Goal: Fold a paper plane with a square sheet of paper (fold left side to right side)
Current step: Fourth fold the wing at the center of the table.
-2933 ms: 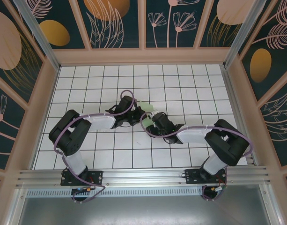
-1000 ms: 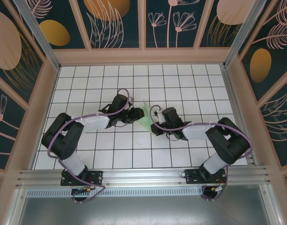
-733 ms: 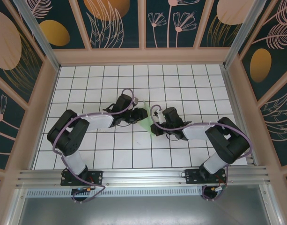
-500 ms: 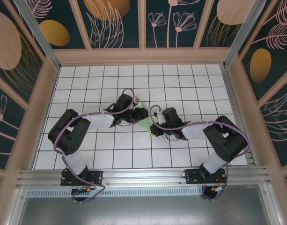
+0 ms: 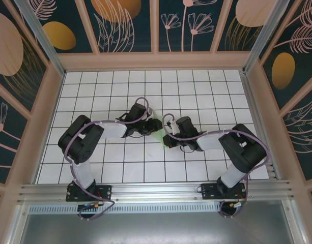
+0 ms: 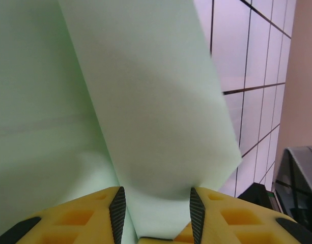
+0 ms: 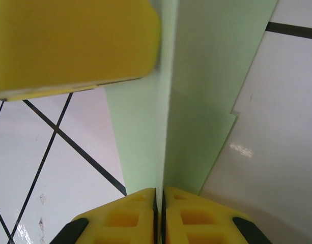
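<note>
Paper (image 5: pixel 158 128), pale mint green, sits near the middle of the white gridded desk (image 5: pixel 94 91) when you look down from above, pinched in between the two arms that reach in toward each other. From up there the left end effector (image 5: pixel 150 125) comes at it from the left and the right end effector (image 5: pixel 167 136) from the right, both right up against the sheet, with very little green showing between the black wrists. From above, I cannot tell how wide either one stands. Over on the left wrist camera the paper (image 6: pixel 145 101) looks folded. One flap stands tilted over another layer, its lower edge dropping into the gap of the left end effector (image 6: pixel 156 198). The yellow fingers (image 6: pixel 79 216) stand a moderate way apart, with thin paper between them and not clamped. Desk tiles (image 6: pixel 232 46) show to the right, and something dark and glossy sits in the lower right corner. On the right wrist camera the right end effector (image 7: pixel 160 192) is closed down to a hairline and grips an upright edge of the paper (image 7: pixel 206 76). More layers lie on the desk (image 7: pixel 293 127) beside it. A yellow block (image 7: pixel 69 40), most likely the other arm's finger, presses against the paper at upper left.
</note>
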You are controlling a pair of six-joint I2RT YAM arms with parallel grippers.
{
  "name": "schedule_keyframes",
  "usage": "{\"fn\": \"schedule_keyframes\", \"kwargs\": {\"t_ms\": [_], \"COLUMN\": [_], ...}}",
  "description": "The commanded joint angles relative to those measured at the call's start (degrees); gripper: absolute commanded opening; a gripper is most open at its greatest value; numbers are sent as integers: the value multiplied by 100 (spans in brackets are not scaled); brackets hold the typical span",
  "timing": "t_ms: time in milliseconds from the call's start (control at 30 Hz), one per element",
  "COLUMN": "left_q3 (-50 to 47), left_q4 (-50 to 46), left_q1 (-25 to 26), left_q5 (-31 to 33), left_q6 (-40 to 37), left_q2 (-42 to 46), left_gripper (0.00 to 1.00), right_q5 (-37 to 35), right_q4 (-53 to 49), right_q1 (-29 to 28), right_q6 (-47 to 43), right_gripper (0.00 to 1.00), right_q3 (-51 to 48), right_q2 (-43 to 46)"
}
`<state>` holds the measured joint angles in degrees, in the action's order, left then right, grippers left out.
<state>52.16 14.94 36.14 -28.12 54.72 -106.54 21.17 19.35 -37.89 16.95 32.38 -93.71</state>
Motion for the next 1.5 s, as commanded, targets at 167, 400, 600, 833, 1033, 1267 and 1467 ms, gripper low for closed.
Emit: {"fn": "schedule_keyframes", "kwargs": {"t_ms": [167, 400, 600, 833, 1033, 1267, 1467], "left_q3": [224, 234, 220, 242, 241, 240, 242], "left_q4": [-145, -375, -442, -460, -457, -462, -466], "left_q1": [27, 27, 25, 25, 27, 25, 25], "left_q5": [144, 359, 439, 448, 457, 474, 465], "left_q6": [85, 30, 13, 2, -5, -10, -9], "left_q2": [-282, -341, -366, -376, -375, -348, -354], "left_gripper": [41, 41, 41, 41, 41, 40, 40], "right_q5": [169, 194, 212, 722, 1661, 2153, 2155], "right_q4": [55, 36, -102, -111, 318, 508, 655], "right_q1": [71, 131, 228, 616, 1286, 1435, 1472], "right_q6": [76, 131, 142, 276, 743, 1043, 1216], "right_gripper": [16, 26, 35, 41, 41, 39, 38], "right_q3": [93, 84, 80, 14, 194, 788, 1078], "right_q2": [-91, 91, 383, 924, 657, -273, -828]}}
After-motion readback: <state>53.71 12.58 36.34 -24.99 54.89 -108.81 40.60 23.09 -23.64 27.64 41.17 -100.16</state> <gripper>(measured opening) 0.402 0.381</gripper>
